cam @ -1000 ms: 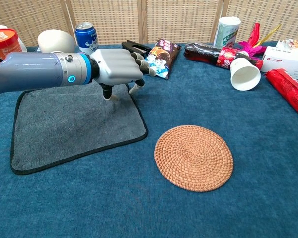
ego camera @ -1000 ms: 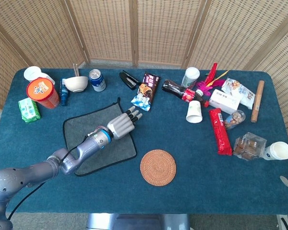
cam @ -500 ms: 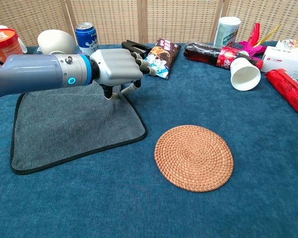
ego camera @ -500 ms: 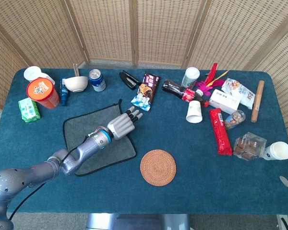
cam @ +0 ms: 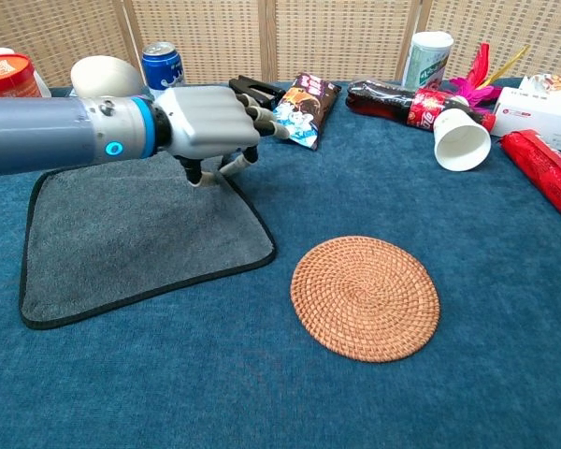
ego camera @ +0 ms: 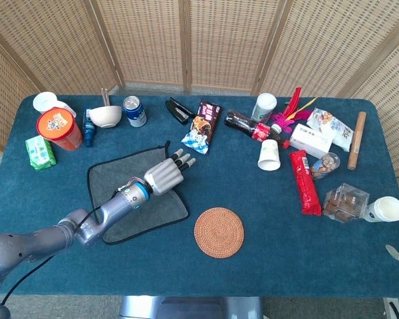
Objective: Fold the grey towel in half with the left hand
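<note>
While my left hand pinches the flat grey black-edged towel's right edge between thumb and fingers, that shallow hold may slip mid-fold.

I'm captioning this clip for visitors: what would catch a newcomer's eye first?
The silver left hand pinching the right edge of the grey towel, which lies flat on the left of the blue table. Next, the round woven coaster just right of the towel, then the clutter of snacks and cups along the table's far edge.

Head view overhead; chest view low, near; both share towel.
</note>
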Controlling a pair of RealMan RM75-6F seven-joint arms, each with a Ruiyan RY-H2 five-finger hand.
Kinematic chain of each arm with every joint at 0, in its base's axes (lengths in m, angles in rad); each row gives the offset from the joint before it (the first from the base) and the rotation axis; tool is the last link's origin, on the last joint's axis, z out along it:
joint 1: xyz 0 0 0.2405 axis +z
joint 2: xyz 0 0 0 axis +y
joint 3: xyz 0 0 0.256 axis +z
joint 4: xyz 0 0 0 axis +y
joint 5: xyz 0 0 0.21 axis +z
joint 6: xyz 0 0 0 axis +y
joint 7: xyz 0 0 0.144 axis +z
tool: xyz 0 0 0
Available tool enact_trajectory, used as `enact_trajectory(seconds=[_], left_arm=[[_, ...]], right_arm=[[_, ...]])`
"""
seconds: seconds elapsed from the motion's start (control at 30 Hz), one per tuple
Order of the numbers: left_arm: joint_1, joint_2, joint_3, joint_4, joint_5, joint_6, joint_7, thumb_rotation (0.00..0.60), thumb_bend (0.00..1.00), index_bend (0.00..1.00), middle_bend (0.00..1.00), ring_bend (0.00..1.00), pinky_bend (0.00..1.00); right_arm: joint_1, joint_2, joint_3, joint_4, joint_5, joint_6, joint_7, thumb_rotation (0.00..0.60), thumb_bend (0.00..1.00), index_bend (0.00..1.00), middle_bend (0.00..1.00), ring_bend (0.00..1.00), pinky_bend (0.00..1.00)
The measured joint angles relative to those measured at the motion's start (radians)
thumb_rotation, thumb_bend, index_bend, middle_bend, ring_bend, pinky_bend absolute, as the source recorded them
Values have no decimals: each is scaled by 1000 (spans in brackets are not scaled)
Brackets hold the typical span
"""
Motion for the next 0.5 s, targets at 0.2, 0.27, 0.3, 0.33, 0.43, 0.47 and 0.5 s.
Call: enact_trajectory(seconds=[0.2,0.27,0.3,0.33,0.43,0.47,0.5], left_arm=[[47,72,22,-103,-14,32,34,600,473,601,0,0,142],[65,96,32,-136,-16,48,47,600,473,601,0,0,142],[78,112,40,-156,-17,60,55,600,473,602,0,0,142],[88,125,47,-171,-17,69,61,600,473,601,0,0,142],[122,159,70,-208,-14,98,70,600,472,602,0,0,141],[131,167,77,-217,-12,104,71,600,472,602,0,0,140],[142,176,86,-226,-8,112,71,600,472,602,0,0,140]], right_arm=[[-3,3,-4,-5,-16,6,5,600,0,0,0,0,0],[-5,5,-6,-7,-23,10,6,600,0,0,0,0,0],[-5,5,-7,-8,-26,11,7,600,0,0,0,0,0],[-6,6,-9,-9,-30,13,8,600,0,0,0,0,0],[-7,7,-12,-12,-38,15,9,600,0,0,0,0,0],[-8,7,-13,-13,-41,16,9,600,0,0,0,0,0],[-8,8,-14,-13,-43,17,9,600,0,0,0,0,0]])
